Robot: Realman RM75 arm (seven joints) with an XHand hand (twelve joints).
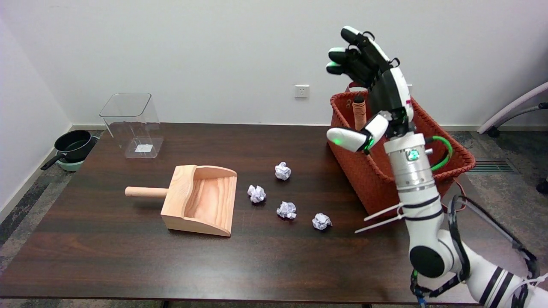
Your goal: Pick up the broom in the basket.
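Broom [359, 112] stands in the red woven basket [445, 169], its wooden handle leaning against the basket's far left corner, just to the left of my palm and a little below my fingers; only the upper part of the handle shows, the rest hidden behind the basket wall and my thumb. My right hand [379, 92] hangs in the air above the basket's left end, fingers spread and slightly curled, thumb stuck out to the left, holding nothing and touching neither broom nor basket. My wrist and forearm rise up in front of the basket's near wall.

Out to the left of my hand, down on the dark wooden tabletop [128, 256], lie four crumpled paper balls: one [282, 170] nearest the basket's side, another [256, 193] farther left, a third [287, 210] nearer the camera, and the fourth [321, 221] nearest my forearm. Farther left still sits a wooden dustpan [199, 199], its handle pointing to the left. Beyond that, near the tabletop's far left edge, stands a clear plastic bin [132, 125]. A black pan [75, 145] sits on the floor past the tabletop's left end.
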